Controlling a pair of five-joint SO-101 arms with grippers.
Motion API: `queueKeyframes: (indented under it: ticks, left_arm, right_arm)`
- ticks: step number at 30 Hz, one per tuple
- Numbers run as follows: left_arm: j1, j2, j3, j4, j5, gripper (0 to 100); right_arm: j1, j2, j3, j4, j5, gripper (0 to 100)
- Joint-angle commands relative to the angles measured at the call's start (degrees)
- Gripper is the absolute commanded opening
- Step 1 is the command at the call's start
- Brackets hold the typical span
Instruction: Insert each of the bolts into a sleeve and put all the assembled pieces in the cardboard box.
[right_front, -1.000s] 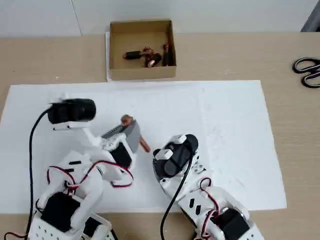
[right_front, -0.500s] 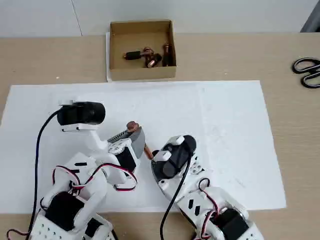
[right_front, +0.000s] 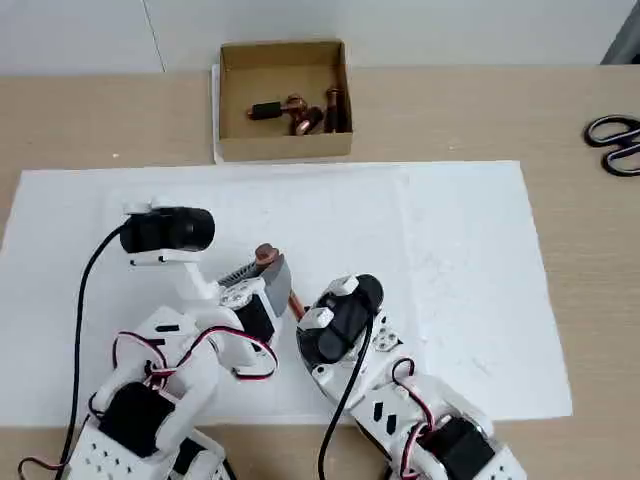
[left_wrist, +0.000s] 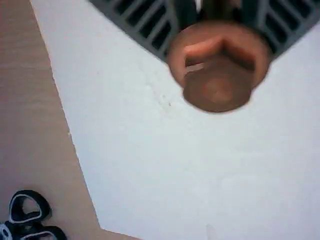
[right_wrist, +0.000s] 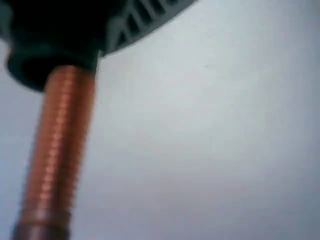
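My left gripper (right_front: 270, 278) is shut on a copper bolt (right_front: 266, 254), its head (left_wrist: 217, 75) pointing up and away from the arm between grey fingers (left_wrist: 145, 20). The threaded shaft (right_wrist: 57, 155) slants down toward my right gripper (right_front: 307, 311), which is shut on a black sleeve (right_wrist: 40, 55). The shaft's end goes into the sleeve's mouth. Both grippers hang over the white paper (right_front: 450, 260) near the table's front. The cardboard box (right_front: 285, 150) stands at the back and holds several assembled copper and black pieces (right_front: 300, 110).
Black-handled scissors (right_front: 615, 142) lie on the wooden table at the far right, off the paper; the left wrist view shows the scissors (left_wrist: 25, 220) too. The paper's right half is bare.
My left arm has swung right and toward the front, bringing the bolt's shaft end to the right gripper. The right arm has shifted slightly left and toward the front.
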Motion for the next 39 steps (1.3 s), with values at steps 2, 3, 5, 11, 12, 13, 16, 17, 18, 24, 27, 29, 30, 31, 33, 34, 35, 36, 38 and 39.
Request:
queueKeyframes:
  ticks: [2,3,5,11,12,13,16,17,18,24,27,29,30,31,33,34,35,36,38,39]
  left_arm:
    - [0.1,-0.4,0.1,-2.8,0.0,0]
    - [0.2,-0.4,0.1,-3.1,0.0,0]
    - [0.4,-0.4,0.1,-3.1,0.0,0]
    - [0.4,-0.4,0.2,-2.9,0.0,0]
    - [0.4,-0.4,0.2,-2.7,0.0,0]
    - [0.4,-0.4,0.2,-2.7,0.0,0]
    - [0.5,-0.4,0.2,-2.1,0.0,0]
    - [0.6,-0.4,0.2,-1.9,0.0,0]
    - [1.1,-0.4,0.2,-1.8,0.0,0]
    - [3.3,-0.6,0.1,1.1,0.0,0]
    - [3.3,-0.7,0.0,2.2,-0.2,0]
    - [3.1,-0.7,-0.1,2.6,-1.2,0]
    - [3.0,-0.8,-0.1,2.6,-1.6,0]
    - [2.9,-0.8,-0.1,2.6,-1.7,0]
    - [2.6,-0.8,-0.1,2.3,-1.7,0]
    - [2.1,-0.8,-0.1,2.3,-1.7,0]
    - [1.6,-0.8,-0.1,2.3,-1.7,0]
    - [1.0,-0.7,-0.1,2.3,-1.8,0]
    - [-0.6,-0.7,-0.1,2.3,-2.8,0]
    - [-1.2,-0.7,0.0,2.3,-3.3,0]
  right_arm:
    - [-0.3,-0.6,-2.6,1.7,0.0,0.4]
    - [-0.3,-0.6,-2.6,2.2,-0.1,0.4]
    - [-0.3,-0.6,-3.2,2.4,-0.2,0.4]
    - [-1.8,-0.6,-3.5,2.1,-2.8,0.4]
    - [-1.9,-0.6,-3.5,1.9,-2.7,0.4]
    - [-1.9,-0.6,-3.5,1.9,-2.5,0.4]
    - [-1.9,-0.6,-3.5,1.9,-2.5,0.4]
    - [-1.9,-0.6,-3.6,1.8,-2.5,0.4]
    - [-1.9,-0.6,-3.6,1.8,-2.5,0.4]
    - [-1.5,-0.5,-3.6,-1.5,-2.4,0.4]
    - [-1.5,-0.5,-3.6,-2.2,-2.4,0.4]
    - [-1.5,-0.5,-3.6,-1.8,-2.4,0.4]
    - [-1.5,-0.5,-3.6,-1.8,-2.4,0.4]
    - [-1.5,-0.5,-3.6,-1.8,-2.4,0.4]
    - [-1.5,-0.5,-3.6,-1.8,-2.4,0.4]
    - [-1.5,-0.5,-3.6,-1.8,-2.4,0.4]
    - [-1.5,-0.5,-3.6,-1.8,-2.4,0.4]
    - [-1.5,-0.5,-3.6,-1.7,-2.4,0.4]
    - [-1.5,-0.5,-3.6,-1.7,-2.4,0.4]
    - [-1.5,-0.5,-3.6,-1.7,-2.4,0.4]
